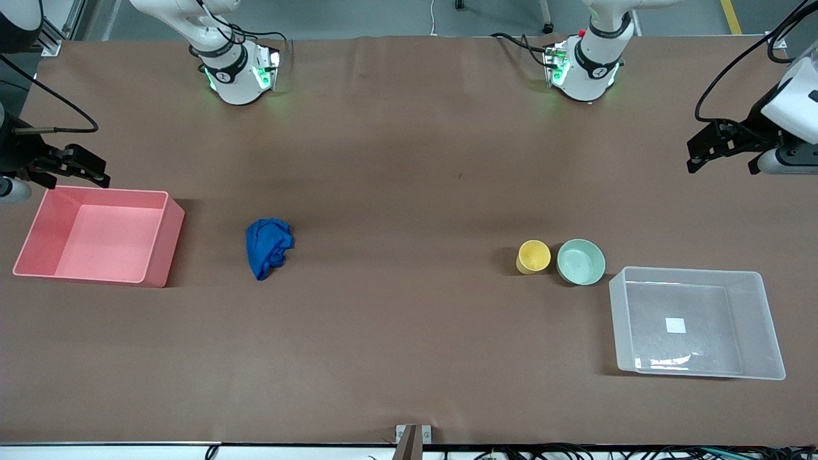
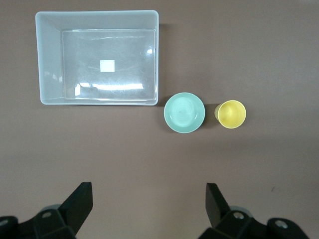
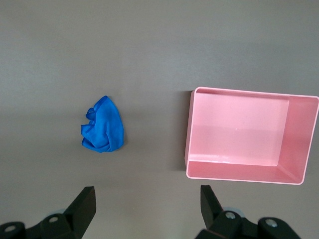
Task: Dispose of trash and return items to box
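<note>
Claws both sit released and holding nothing: your left claw point(image 2: 149, 204) hangs up over the bench point(image 1: 409, 160) edge at its own end, your right claw point(image 3: 147, 206) hovers by the pink bin point(image 1: 160, 246). Blue wad point(image 1: 268, 247) lies on the bench near that bin. Yellow cup point(image 1: 533, 256) stands just beside the mint-green bowl point(image 1: 580, 261), next to your clear tub point(image 1: 767, 319).

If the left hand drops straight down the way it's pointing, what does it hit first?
Probably bare table. The open left hand points at brown surface short of the mint-green bowl and yellow cup; depth is uncertain.
</note>
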### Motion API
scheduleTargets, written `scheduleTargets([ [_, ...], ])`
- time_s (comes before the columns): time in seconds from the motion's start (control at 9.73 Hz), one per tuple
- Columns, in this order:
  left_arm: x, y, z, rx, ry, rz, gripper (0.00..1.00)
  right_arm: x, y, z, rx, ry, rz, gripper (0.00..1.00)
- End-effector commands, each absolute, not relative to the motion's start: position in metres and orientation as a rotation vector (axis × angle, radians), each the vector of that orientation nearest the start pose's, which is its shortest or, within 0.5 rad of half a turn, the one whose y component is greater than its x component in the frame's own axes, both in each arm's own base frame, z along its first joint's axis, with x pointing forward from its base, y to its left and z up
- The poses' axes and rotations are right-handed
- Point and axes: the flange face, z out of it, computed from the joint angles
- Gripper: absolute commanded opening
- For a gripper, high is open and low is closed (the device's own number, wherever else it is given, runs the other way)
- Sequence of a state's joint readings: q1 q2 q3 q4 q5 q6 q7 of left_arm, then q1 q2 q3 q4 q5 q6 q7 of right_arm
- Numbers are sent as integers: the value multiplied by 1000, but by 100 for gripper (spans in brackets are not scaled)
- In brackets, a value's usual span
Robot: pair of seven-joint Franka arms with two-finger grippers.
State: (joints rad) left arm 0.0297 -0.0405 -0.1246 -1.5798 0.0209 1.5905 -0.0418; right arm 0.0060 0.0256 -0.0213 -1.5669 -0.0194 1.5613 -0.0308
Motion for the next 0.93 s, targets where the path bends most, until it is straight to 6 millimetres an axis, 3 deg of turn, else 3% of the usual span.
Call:
scheduleTargets([
  [0.0, 539, -48, 637, -3131, 69, -8, 100, 558, -9, 612, -3149, -2, 46, 93],
  [0.31, 557, -48, 636, -3135, 64, 23, 100, 558, -9, 612, -3150, -3, 46, 93],
  [0.51, 572, -46, 610, -3138, 48, 86, 100, 558, -9, 612, -3150, -5, 44, 93],
  [0.82, 589, -40, 529, -3136, -146, 52, 100, 566, -7, 603, -3151, -10, 34, 92],
])
